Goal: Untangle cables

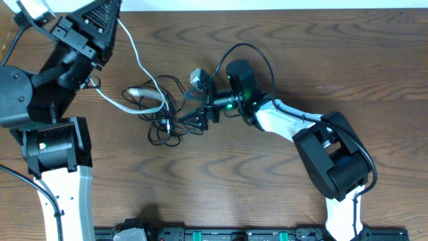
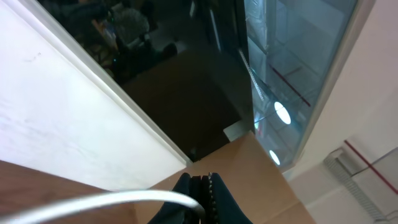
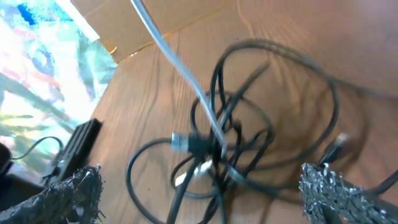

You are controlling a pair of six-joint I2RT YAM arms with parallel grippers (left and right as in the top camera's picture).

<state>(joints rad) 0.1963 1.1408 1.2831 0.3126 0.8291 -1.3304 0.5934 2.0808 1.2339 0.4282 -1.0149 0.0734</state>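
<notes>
Cables [image 1: 166, 114] tangled on table [image 1: 267, 194]; white cable [image 3: 179, 65] crosses black loops [image 3: 214, 155]

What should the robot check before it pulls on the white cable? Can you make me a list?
1. Left gripper shut on the white cable: ok.
2. Right gripper open and ready to grab: ok.
3. Black cables lie between the right gripper's jaws: not ok, they are still beyond them.
4. White cable free of the black cables: not ok, it runs through the middle of their tangle.
5. Which black cable lies on top in the tangle: cannot tell, the view is blurred.
</notes>
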